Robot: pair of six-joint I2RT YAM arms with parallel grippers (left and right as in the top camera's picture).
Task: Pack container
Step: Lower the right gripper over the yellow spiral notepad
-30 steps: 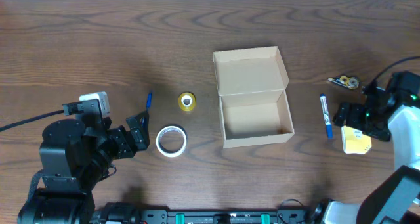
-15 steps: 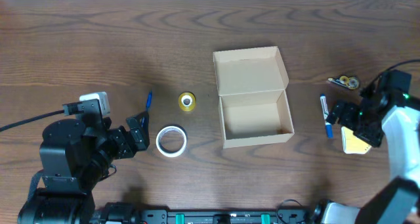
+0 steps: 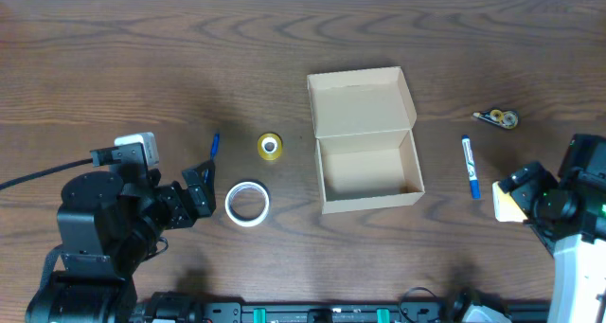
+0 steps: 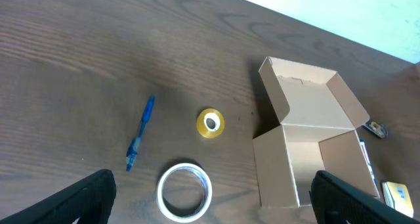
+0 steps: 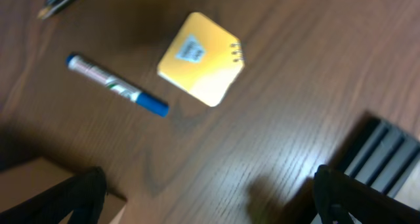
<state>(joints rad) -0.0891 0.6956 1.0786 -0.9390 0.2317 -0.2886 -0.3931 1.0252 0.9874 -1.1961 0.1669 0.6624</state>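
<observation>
Container (image 3: 369,167) sits mid-frame on a dark wood-grain bench (image 3: 133,58), with a pale strip of room along the top edge. The right arm partly covers a yellow pad (image 5: 200,58), and the right wrist view is blurred. The container is plain tan cardboard with its lid flap folded back. Left claw (image 3: 201,192) and right claw (image 5: 210,175) both gape wide, gripping nothing.

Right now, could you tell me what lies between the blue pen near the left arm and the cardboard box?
In the overhead view, the small yellow tape roll and the larger white tape ring lie between the blue pen and the cardboard box.
</observation>
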